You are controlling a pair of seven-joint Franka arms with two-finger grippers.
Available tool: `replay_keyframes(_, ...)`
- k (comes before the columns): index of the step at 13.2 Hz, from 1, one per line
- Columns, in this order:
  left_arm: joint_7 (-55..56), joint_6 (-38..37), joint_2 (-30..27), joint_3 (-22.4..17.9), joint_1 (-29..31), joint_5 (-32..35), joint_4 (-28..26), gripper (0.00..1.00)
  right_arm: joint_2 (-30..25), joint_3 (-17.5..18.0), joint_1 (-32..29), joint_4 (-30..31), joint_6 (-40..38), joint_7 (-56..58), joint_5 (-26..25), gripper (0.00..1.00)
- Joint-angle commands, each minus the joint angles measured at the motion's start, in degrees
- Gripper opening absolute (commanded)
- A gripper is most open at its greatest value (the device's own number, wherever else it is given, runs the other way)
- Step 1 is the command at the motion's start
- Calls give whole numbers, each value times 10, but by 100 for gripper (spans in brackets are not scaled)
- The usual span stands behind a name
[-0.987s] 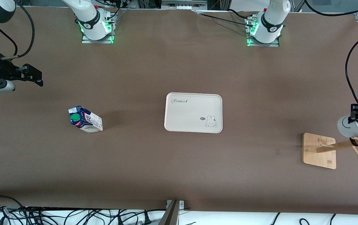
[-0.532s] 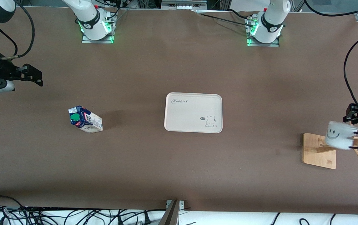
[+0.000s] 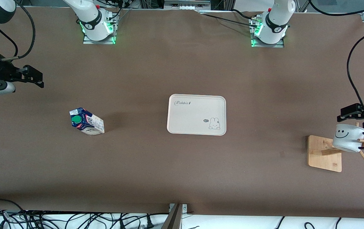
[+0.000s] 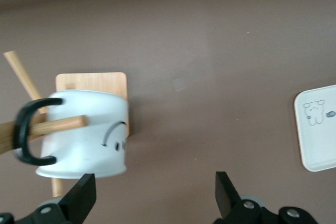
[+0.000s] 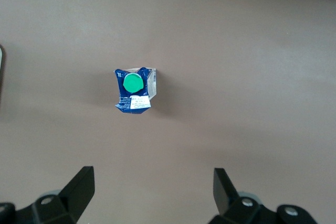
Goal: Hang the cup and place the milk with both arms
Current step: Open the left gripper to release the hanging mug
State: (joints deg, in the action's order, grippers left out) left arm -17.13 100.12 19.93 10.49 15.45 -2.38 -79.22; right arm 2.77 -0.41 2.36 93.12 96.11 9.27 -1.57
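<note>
The white cup [image 3: 347,138] with the black smiley face hangs by its black handle on a peg of the wooden rack [image 3: 323,153]. It shows the same way in the left wrist view [image 4: 84,140]. My left gripper [image 3: 349,114] is open and empty, beside the cup and apart from it; in its own view it [image 4: 154,186] has bare table between its fingers. The milk [image 3: 86,121] stands on the table toward the right arm's end, green cap up [image 5: 134,89]. My right gripper [image 3: 37,77] is open and empty, up above the table near the milk [image 5: 152,179], and waits.
A cream tray [image 3: 188,119] with a rabbit print lies at the middle of the table; its corner also shows in the left wrist view [image 4: 317,145]. The rack's base [image 4: 92,83] stands near the left arm's end of the table. Cables lie along the table's front edge.
My left gripper has opened and let go of the cup, which swung down and now hangs on the peg. The gripper has drawn away from it. The right arm has not moved.
</note>
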Motion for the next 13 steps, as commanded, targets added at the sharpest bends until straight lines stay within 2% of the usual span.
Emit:
replay_keyframes(1, 69, -4, -2, 40, 4, 1, -4, 100, 4, 7, -8, -10, -8, -3, -1, 100)
replay_keyframes(13, 76, -3, -8, 49, -37, 48, -1, 100, 4, 7, -7, -9, -8, -3, -1, 100)
